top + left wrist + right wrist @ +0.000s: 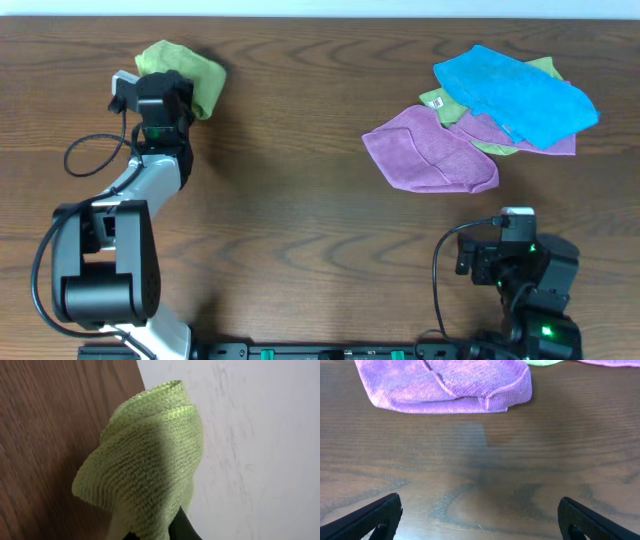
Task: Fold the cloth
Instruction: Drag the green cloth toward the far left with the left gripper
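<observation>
A light green cloth (pixel 195 75) is held up bunched above the table's far left part. My left gripper (pixel 165 95) is over it and shut on a fold of it. In the left wrist view the green cloth (pixel 145 460) stands rolled up between the dark fingertips (pixel 155 532), partly past the table's edge. My right gripper (pixel 505 235) is open and empty near the front right. In the right wrist view its fingers (pixel 480 515) hover over bare wood, short of a folded purple cloth (pixel 445 385).
A pile of cloths lies at the back right: a purple cloth (pixel 430 155) in front, a blue cloth (pixel 515 95) on top, another green cloth (pixel 445 100) and a second purple one (pixel 560 145) beneath. White floor (pixel 260 450) shows beyond the table's edge.
</observation>
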Available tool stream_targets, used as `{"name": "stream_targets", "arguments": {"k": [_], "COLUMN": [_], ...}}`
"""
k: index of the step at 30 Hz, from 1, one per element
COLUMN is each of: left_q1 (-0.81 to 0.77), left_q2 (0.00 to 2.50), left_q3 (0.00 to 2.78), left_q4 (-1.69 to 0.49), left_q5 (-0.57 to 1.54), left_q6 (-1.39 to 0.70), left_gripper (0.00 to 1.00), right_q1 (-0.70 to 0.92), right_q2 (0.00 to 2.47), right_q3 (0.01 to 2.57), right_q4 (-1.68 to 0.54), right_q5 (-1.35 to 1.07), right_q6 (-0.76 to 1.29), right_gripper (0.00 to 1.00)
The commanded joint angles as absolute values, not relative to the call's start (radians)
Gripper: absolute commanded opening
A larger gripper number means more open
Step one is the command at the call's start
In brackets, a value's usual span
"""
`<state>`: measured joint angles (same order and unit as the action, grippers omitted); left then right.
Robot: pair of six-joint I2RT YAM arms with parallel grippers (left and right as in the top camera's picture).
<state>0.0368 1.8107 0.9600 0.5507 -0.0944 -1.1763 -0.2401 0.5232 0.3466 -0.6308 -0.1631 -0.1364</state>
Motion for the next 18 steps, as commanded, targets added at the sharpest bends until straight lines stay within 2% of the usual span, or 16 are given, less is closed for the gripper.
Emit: {"name": "stream_targets", "arguments": {"k": [1,18], "left_q1": [0.045,0.046], "left_q2": [1.839,1.973], "left_q3": [0.98,0.98], "left_q4": [0.551,0.579], "left_q5": [-0.114,-0.092], "left_q6": [-1.129,-1.134], "left_gripper": [0.06,0.06], "right_q1": [-0.247,-0.247], "right_q2": [0.522,0.522], "right_q3": [0.33,0.33], "right_q4": [-0.627,-0.624], "right_q5": [-0.161,-0.161], "right_q6": [-0.147,-0.147], "right_gripper": [0.99,0.99]}}
